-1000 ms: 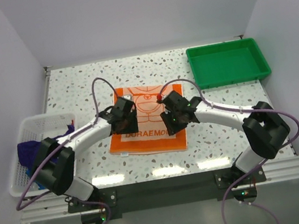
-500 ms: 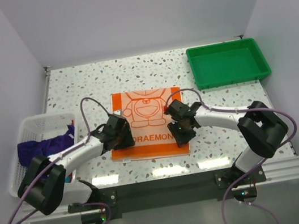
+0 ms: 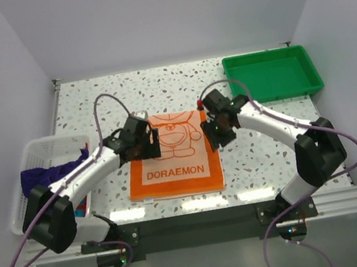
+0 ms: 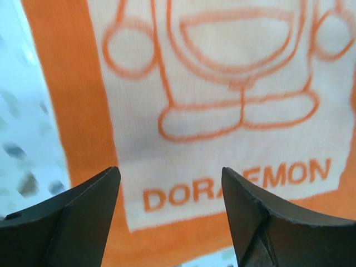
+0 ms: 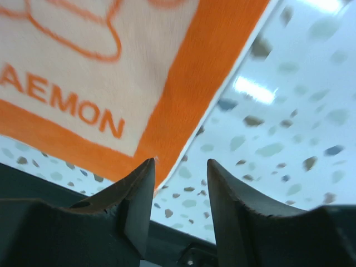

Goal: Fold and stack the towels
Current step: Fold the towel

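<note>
Left gripper [image 3: 141, 142] is hovering, jaws spread wide and empty, over the orange-and-white rectangular cloth towel [image 3: 174, 167] lying flat at centre frame; right gripper [image 3: 216, 127] is hanging narrowly parted, empty, over its right edge.

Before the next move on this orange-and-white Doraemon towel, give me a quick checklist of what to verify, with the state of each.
1. The orange-and-white cloth towel lies spread flat on the speckled table: ok.
2. The left gripper is open, with nothing between its fingers: ok.
3. The right gripper is open, holding nothing: ok.
4. The towel's far corners lie flat: cannot tell, the grippers hide them.
5. The dark purple towel waits in the white mesh basket: ok.
</note>
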`<act>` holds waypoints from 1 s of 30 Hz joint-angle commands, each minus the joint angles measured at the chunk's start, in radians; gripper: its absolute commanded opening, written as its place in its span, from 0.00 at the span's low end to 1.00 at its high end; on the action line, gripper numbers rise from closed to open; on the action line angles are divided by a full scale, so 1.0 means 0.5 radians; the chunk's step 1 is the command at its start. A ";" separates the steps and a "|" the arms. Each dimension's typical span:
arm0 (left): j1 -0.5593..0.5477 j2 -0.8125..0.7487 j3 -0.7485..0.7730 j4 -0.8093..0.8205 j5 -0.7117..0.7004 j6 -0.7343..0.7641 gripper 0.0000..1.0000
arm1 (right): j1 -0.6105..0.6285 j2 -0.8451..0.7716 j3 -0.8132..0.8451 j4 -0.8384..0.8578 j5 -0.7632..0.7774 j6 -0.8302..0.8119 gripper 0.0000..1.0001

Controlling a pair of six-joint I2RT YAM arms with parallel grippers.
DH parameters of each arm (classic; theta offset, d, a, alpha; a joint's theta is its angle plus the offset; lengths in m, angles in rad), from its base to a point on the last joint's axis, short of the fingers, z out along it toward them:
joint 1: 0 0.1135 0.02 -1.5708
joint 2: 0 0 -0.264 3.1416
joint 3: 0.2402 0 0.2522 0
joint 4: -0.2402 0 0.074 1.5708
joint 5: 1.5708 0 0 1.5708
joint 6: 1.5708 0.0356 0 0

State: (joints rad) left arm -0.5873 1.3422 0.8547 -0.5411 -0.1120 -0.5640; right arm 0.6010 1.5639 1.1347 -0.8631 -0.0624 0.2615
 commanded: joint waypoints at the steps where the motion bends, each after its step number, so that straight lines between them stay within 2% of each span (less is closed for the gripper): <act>1: 0.168 0.138 0.446 0.030 -0.175 0.526 0.80 | -0.189 0.124 0.475 -0.026 -0.026 -0.387 0.47; 3: 0.269 0.270 0.600 0.097 -0.102 0.744 0.84 | -0.245 0.259 0.632 -0.072 -0.099 -0.510 0.53; 5: 0.438 0.428 0.701 0.116 0.036 0.915 0.84 | -0.333 0.396 0.810 -0.099 -0.194 -0.749 0.55; 7: 0.579 0.552 0.846 0.128 0.125 0.986 0.84 | -0.444 0.501 0.975 -0.121 -0.255 -0.851 0.56; 12: 0.677 0.935 1.155 0.107 0.309 1.379 0.84 | -0.591 0.811 1.267 -0.170 -0.489 -1.145 0.56; 16: 0.724 1.214 1.404 -0.001 0.494 1.637 0.79 | -0.607 1.063 1.577 -0.274 -0.510 -1.381 0.55; 22: 0.776 1.393 1.637 -0.059 0.506 1.766 0.69 | -0.638 1.412 1.982 -0.424 -0.556 -1.483 0.52; 25: 0.797 1.506 1.751 -0.154 0.586 1.818 0.67 | -0.641 1.517 2.032 -0.400 -0.578 -1.492 0.51; 30: 0.806 1.543 1.757 -0.191 0.687 1.874 0.66 | -0.641 1.637 2.053 -0.354 -0.636 -1.492 0.48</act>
State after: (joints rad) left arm -0.1905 2.0987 1.6989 -0.5930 0.1688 0.3191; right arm 0.2852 2.3623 2.1128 -1.0199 -0.3328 -0.4557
